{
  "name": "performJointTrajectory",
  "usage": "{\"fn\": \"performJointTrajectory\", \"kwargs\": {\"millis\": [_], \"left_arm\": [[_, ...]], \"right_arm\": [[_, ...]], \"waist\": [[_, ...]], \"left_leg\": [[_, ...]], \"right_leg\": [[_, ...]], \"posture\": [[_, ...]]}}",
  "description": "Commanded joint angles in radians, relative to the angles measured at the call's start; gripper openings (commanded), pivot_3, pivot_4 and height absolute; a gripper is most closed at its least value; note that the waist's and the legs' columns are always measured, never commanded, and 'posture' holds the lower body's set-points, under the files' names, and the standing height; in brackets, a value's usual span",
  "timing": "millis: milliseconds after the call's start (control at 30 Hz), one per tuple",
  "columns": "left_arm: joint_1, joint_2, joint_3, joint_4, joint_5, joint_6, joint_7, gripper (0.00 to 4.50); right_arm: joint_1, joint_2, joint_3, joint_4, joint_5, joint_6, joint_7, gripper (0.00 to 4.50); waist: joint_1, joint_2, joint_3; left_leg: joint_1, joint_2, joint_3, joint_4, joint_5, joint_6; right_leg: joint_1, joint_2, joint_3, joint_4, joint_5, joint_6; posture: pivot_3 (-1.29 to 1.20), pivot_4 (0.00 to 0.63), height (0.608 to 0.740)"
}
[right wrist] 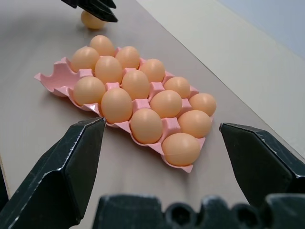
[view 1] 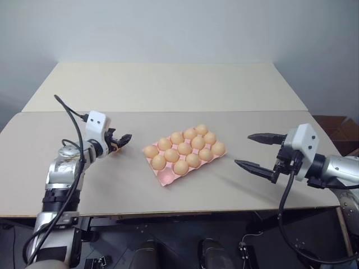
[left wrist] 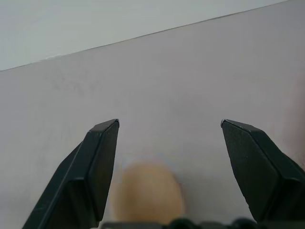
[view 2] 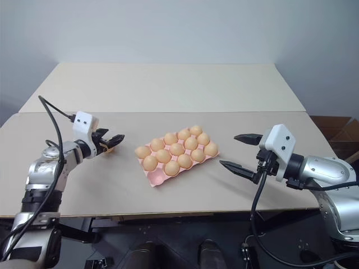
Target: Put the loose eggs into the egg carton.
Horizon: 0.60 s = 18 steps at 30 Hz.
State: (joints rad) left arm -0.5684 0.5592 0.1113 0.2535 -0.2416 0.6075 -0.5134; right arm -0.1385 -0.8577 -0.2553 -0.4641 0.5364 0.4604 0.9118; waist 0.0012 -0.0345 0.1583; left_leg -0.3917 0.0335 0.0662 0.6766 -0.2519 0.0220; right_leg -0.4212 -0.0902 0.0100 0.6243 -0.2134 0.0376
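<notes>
Your pale pink moulded egg carton [view 1: 166,177] sits mid-frame on the beige table [view 1: 168,89], holding tan-orange eggs in most cups, with only its near-left corner cup bare. Left of centre, your left gripper [view 1: 119,140] has its fingers apart around one loose tan egg [left wrist: 147,193] on the table. Lower right, your right gripper [view 1: 257,151] is spread wide, gripping nothing.

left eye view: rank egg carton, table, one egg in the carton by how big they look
1. table
2. egg carton
3. egg in the carton
The carton's eggs all look about alike.
</notes>
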Motion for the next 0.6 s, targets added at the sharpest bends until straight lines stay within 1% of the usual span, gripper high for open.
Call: {"fn": "performJointTrajectory", "kwargs": {"millis": [33,167,400,500,600], "left_arm": [[-0.014,0.0,-0.008,0.02,0.021,-0.001,0.009,3.72],[0.005,-0.012,-0.003,-0.014,0.01,0.028,0.012,3.72],[0.041,-0.001,-0.005,-0.036,0.015,0.106,0.023,3.72],[0.041,-0.006,-0.013,-0.015,0.029,0.116,0.038,3.14],[0.025,-0.01,-0.007,-0.007,0.02,0.128,0.036,2.25]], "right_arm": [[0.014,-0.011,-0.058,-0.048,0.032,0.01,-0.009,4.5],[0.031,-0.013,-0.074,-0.065,0.04,0.016,-0.015,4.5],[0.032,-0.013,-0.077,-0.064,0.047,0.018,-0.017,4.5],[0.021,-0.011,-0.073,-0.054,0.043,0.016,-0.025,4.5],[0.011,-0.006,-0.076,-0.056,0.053,0.031,-0.043,4.5]], "waist": [[-0.001,0.0,0.0],[0.002,0.0,0.0],[0.002,0.0,0.0],[0.002,0.0,0.0],[0.003,0.0,0.0]], "left_leg": [[0.0,0.0,0.0,0.0,0.0,0.0],[0.0,0.0,0.0,0.0,0.0,0.0],[0.0,0.0,-0.002,0.001,0.0,0.0],[0.0,0.0,-0.002,0.001,0.0,0.0],[0.001,0.0,-0.002,0.001,0.0,0.0]], "right_leg": [[0.0,0.0,0.0,0.0,0.0,0.0],[0.0,0.0,-0.001,0.0,0.0,0.0],[0.0,0.0,0.0,0.001,0.0,0.0],[0.001,-0.001,0.0,0.0,0.0,0.0],[0.001,-0.001,0.0,0.001,0.0,0.0]], "posture": [[0.0,0.15,0.74],[0.0,0.15,0.74],[0.0,0.15,0.74],[0.0,0.15,0.74],[0.0,0.15,0.74]]}}
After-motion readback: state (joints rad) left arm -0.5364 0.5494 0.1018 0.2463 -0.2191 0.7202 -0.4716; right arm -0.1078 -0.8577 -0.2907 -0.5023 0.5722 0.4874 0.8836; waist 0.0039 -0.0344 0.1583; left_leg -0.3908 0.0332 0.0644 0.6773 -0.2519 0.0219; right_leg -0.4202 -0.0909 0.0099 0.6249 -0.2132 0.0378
